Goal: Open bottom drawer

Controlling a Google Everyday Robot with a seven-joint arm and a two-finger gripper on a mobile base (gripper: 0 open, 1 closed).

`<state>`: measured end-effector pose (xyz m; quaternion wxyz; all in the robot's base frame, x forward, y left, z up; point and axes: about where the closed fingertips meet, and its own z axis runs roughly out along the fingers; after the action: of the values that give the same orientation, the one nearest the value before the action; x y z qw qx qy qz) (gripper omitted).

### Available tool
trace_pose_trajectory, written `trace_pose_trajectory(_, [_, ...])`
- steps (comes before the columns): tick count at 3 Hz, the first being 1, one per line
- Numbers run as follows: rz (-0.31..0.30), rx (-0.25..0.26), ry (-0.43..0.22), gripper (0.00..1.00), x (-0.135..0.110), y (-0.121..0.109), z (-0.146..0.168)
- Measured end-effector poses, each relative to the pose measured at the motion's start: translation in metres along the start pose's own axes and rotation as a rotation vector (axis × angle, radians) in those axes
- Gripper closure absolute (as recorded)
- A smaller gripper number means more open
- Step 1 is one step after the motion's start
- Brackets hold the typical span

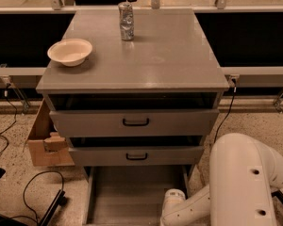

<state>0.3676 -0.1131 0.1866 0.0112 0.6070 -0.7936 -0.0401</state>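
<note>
The bottom drawer [132, 199] sits at the lower middle of the frame, pulled well out of the cabinet toward the bottom edge, so its bare grey floor shows. Its front and handle lie below the edge, unseen. The drawer slides along a line from the cabinet down the frame, and I judge any further pull would follow that line.

The arm [245, 182] fills the lower right, and its wrist [172, 200] reaches in over the drawer's right side. The gripper lies past the wrist, below the bottom edge, so I cannot tell its state. The drawer is directly left of the wrist.

Above it are the middle drawer [137, 155] and top drawer [134, 122], each with a dark gap over its front. A bowl [70, 52] and can [126, 21] stand on the tabletop [174, 55], well clear. A box [45, 142] and cables [30, 192] lie at lower left, away from the arm
</note>
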Motion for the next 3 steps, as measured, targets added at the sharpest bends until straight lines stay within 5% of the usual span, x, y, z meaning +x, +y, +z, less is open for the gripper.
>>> trace_pose_trajectory(1, [0.0, 0.0, 0.0, 0.05, 0.0, 0.0, 0.0])
trace_pose_trajectory(3, [-0.041, 0.004, -0.018, 0.0, -0.007, 0.0, -0.015])
